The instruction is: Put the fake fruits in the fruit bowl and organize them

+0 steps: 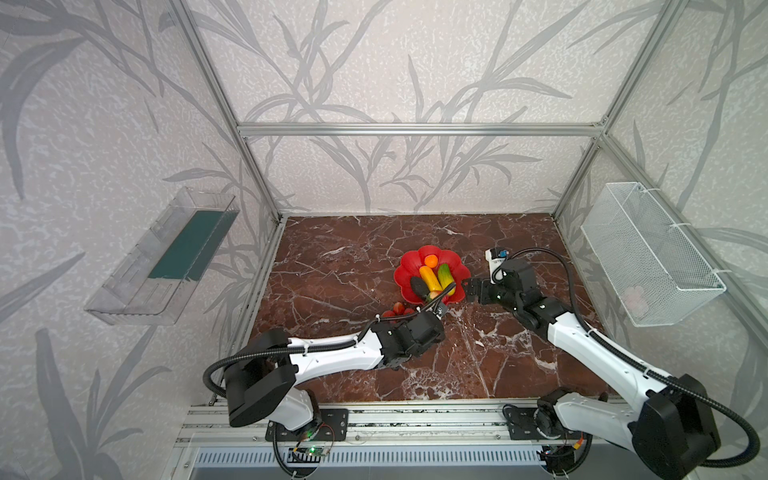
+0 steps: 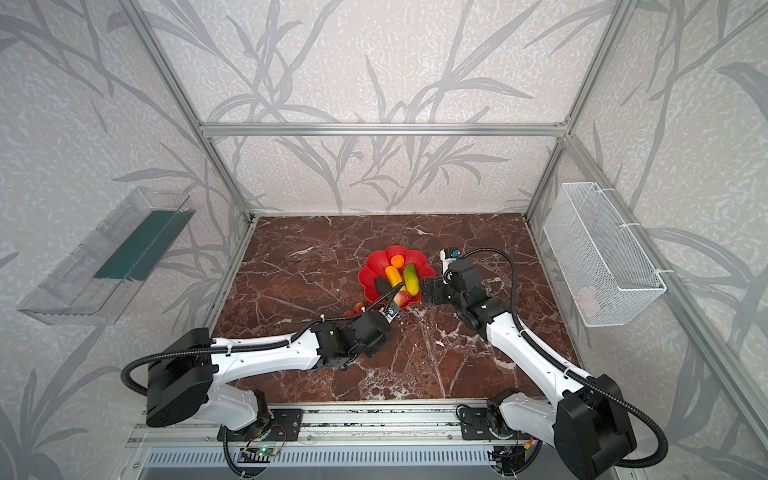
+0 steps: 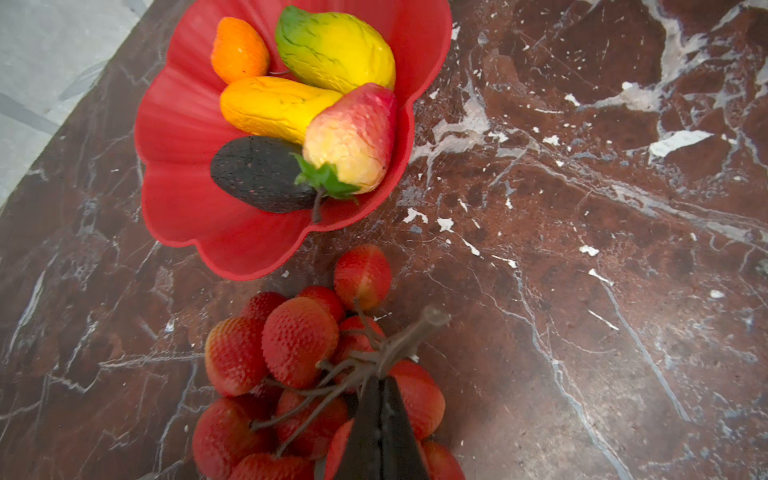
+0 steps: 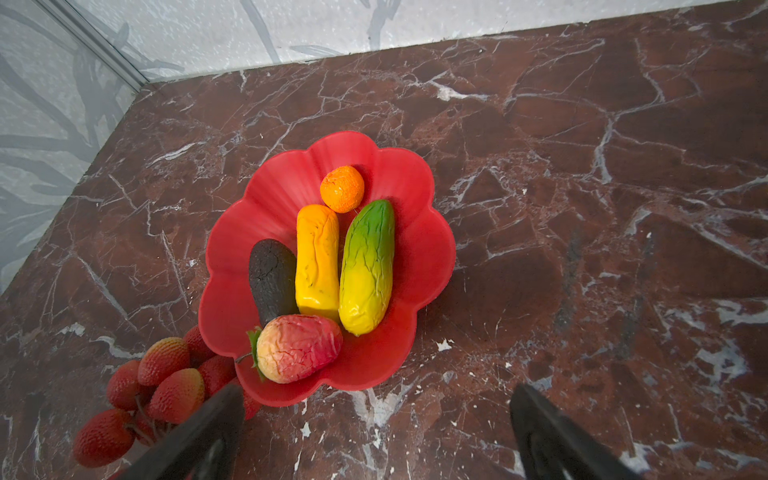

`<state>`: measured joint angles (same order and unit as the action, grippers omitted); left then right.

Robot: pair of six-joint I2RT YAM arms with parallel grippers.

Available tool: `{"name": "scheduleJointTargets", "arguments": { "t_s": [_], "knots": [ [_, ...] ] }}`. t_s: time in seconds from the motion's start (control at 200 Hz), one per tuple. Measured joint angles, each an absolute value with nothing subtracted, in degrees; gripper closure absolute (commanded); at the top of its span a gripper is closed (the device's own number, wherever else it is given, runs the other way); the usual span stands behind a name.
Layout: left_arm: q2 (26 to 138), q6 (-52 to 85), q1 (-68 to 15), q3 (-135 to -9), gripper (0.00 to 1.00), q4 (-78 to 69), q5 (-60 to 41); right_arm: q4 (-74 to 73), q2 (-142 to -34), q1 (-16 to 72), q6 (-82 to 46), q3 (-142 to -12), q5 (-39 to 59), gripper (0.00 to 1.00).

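Last one I reckon: berry cluster (image 1: 398, 308) just outside fruit bowl (image 1: 405, 270), lower left of it in a top view. Your left gripper (image 3: 380, 386) pinched on stem, right gripper (image 4: 378, 390) wide, empty. Next: lift over rim, drop inside.

Desk (image 1: 332, 257): dark red-brown marble, white veins, soft even light. Pale wallpaper (image 1: 415, 62), grey leaf sprays, three sides; aluminium frame bar (image 1: 415, 129) across back. Clear plastic tray (image 1: 137, 282) up on wall, well apart from left end effector (image 3: 380, 415). White wire basket (image 1: 648, 253) on opposite wall, right end effector (image 4: 378, 392) side.
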<state>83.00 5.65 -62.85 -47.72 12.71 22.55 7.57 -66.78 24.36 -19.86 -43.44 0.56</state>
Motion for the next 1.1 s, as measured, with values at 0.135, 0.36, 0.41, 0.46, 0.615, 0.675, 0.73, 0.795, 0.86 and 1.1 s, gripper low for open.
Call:
{"name": "scheduleJointTargets", "arguments": {
  "t_s": [0.135, 0.36, 0.41, 0.46, 0.615, 0.675, 0.73, 0.795, 0.86, 1.1],
  "knots": [
    [75.8, 6.2, -62.8, -45.1, 1.0, 13.0, 24.6, 7.6, -66.8, 24.3, -20.1, -43.4, 0.9, 0.0],
    [60.5, 6.2, -62.3, -42.1, 1.0, 12.1, 27.5, 7.2, -66.8, 24.2, -20.9, -43.2, 2.0, 0.0],
    [57.5, 6.1, -62.0, -41.7, 1.0, 11.9, 27.4, 7.1, -66.8, 24.1, -21.2, -43.2, 2.1, 0.0],
    [54.9, 6.0, -61.7, -41.6, 0.99, 11.9, 27.1, 7.0, -66.8, 24.0, -21.3, -43.1, 2.3, 0.0],
    [51.5, 5.1, -61.4, -41.6, 0.92, 11.6, 23.4, 6.9, -66.8, 23.9, -21.5, -42.9, 2.7, 0.0],
    [51.8, 4.9, -61.4, -41.4, 0.92, 11.6, 21.2, 6.9, -66.8, 23.9, -21.5, -42.9, 2.9, 0.0],
    [52.4, 5.0, -61.2, -40.9, 0.91, 11.5, 19.0, 6.9, -66.8, 23.9, -21.5, -42.9, 3.0, 0.0],
    [52.9, 5.2, -60.7, -40.3, 0.88, 11.5, 16.4, 6.9, -66.7, 23.9, -21.5, -42.9, 3.1, 0.0],
    [53.1, 5.7, -59.9, -39.8, 0.82, 11.5, 13.8, 6.8, -66.5, 23.9, -21.5, -42.7, 3.1, 0.0],
    [58.5, 3.0, -59.2, -38.2, 0.74, 8.6, 7.2, 6.7, -66.3, 23.8, -21.7, -42.5, 3.3, 0.0]
  ]
}}
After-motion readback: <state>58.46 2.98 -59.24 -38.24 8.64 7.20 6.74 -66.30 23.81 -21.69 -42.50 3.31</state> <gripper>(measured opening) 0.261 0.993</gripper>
